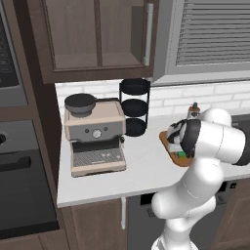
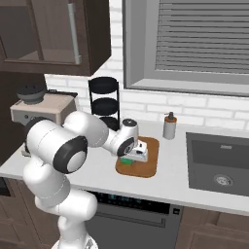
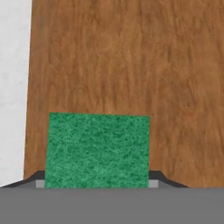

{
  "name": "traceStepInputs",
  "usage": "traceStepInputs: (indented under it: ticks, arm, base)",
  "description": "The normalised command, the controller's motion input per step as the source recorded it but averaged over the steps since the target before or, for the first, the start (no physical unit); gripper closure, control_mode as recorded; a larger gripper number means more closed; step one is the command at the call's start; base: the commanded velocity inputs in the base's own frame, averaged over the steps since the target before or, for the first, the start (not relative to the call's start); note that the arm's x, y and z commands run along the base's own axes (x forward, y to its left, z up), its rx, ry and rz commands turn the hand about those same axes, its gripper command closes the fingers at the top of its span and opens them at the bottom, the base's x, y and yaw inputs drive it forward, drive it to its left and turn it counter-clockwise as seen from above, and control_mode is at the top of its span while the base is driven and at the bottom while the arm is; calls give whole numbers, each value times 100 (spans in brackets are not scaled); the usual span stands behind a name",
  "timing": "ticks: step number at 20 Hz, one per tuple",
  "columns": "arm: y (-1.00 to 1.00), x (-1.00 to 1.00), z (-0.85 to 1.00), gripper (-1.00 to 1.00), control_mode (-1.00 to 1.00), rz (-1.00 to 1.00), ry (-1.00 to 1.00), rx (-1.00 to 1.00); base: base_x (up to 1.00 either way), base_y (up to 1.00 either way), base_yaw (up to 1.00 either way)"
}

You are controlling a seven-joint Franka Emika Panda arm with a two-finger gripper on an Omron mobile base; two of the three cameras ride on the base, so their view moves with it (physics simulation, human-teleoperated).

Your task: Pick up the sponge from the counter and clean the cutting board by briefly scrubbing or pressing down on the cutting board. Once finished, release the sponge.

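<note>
The jaws are clamped on the green sponge [image 3: 98, 149], holding it low over the near part of the cutting board [image 3: 131, 65] on the white tabletop [image 1: 141, 168], probably so it can rub the wood clean.

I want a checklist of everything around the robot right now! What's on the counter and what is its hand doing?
Surface: white counter, flat, over brown cabinets.
Job's things: green sponge sits on the wooden cutting board, near the board's edge closest to the robot.
Clutter: coffee machine at the left end; black three-tier rack by the backsplash; soap dispenser beside the sink.
Grippers: gripper is shut on the sponge, a finger on each side, low over the board.
Cables: nothing seen.
Surroundings: white brick backsplash, window with blinds, wall cabinets above, dishwasher front below the counter.
</note>
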Motion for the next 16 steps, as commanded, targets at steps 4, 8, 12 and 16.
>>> traceStepInputs:
  ticks: [4,8,12,16]
  arm:
    - [0,0,-50,100,-100,0,-9,0]
    - [0,6,-14,100,-100,0,-4,0]
    - [0,29,12,100,-100,0,-2,2]
    - [0,50,8,100,-100,0,0,3]
  base:
    - [0,0,0]
    - [0,0,0]
    - [0,0,0]
    - [0,0,0]
